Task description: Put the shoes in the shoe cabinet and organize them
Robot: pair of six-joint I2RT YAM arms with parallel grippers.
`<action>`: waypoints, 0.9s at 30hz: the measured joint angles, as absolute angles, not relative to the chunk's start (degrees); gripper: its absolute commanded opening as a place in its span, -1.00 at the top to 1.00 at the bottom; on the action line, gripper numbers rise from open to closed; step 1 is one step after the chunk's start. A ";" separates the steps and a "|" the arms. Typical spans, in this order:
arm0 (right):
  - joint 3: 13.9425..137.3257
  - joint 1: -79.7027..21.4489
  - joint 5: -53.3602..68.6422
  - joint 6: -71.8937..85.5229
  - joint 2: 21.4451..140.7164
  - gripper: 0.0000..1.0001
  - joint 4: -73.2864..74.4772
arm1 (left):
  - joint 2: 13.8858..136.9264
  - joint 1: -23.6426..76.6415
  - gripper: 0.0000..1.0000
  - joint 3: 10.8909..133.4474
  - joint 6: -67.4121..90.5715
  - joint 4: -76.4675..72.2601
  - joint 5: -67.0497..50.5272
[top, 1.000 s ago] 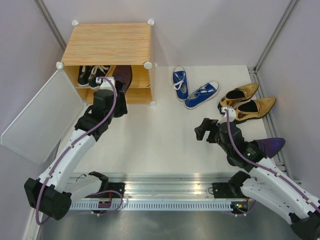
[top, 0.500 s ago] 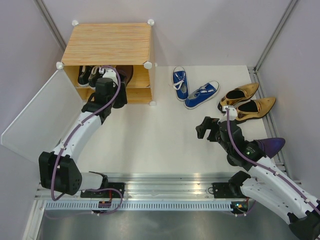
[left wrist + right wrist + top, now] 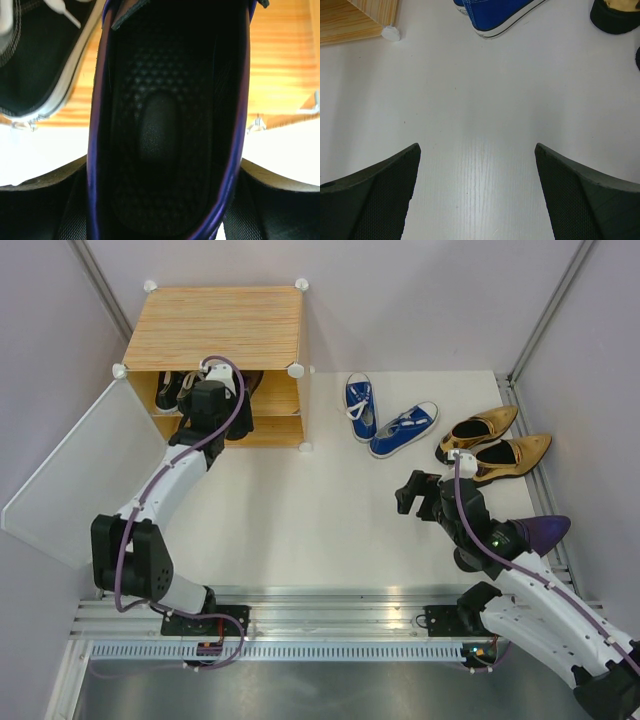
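Grips with the left gripper a purple heel, one dark, fine-meshed finger pressed to each flank of it. Shows between those fingers a glossy violet rim around a black insole, dimpled in a diamond grid with a smooth oval pad at the middle. Has just left of the grip a black sneaker of matte cloth with pale stitching, a white rubber sole edge and a white lace tip, close against the heel's side. Has beneath and ahead of the fingers a shelf board of light striped wood grain, in the upper shelf of the boxy shoe cabinet, jointed by a white round corner connector. Finds to that gripper's left a pale, flat door panel, swung open. Spreads the right gripper wide, nothing between its black fingers, above the smooth white table. Meets ahead of it blue sneakers with white laces and rubber soles; ahead and to its right, shiny gold heels with pointed toes; behind it, beside the arm, a second purple heel.
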State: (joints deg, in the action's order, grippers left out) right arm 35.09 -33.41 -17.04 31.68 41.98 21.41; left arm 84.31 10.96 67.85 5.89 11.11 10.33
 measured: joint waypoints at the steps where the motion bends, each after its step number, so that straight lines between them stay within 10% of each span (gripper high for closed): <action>1: 35.09 -33.26 -17.02 31.66 42.09 -0.96 21.39 | 84.86 10.94 0.95 68.42 5.82 10.79 10.33; 27: 35.03 -29.30 -16.34 31.55 43.72 -0.96 20.93 | 93.45 8.73 0.93 74.41 4.43 7.14 10.57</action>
